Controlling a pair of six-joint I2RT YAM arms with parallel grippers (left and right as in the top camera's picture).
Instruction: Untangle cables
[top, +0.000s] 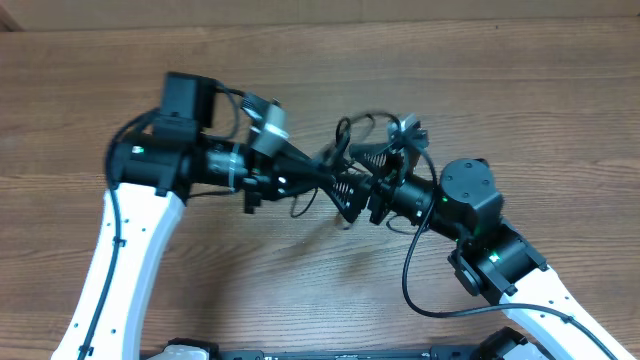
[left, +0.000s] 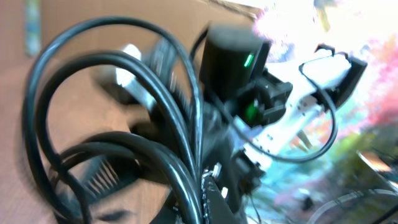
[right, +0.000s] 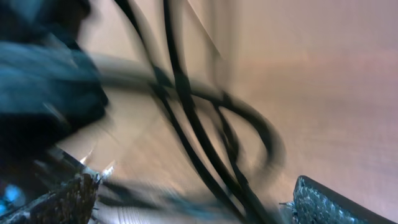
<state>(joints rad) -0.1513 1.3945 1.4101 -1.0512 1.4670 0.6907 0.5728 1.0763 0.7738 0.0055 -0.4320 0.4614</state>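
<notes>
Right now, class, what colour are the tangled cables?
The cables are black, shown best in the left wrist view.

The cables (top: 341, 135) were black against the table (top: 300, 60), which was brown with streaked wood grain. On either side of the cables, the left arm (top: 130, 240) and right arm (top: 545, 300) were white with black joints, each showing a small green light.

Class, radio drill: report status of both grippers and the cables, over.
Left gripper and right gripper nose to nose. Cables bunched between them. Right jaws apart, left jaws shut. No other obstacle seen.
</notes>
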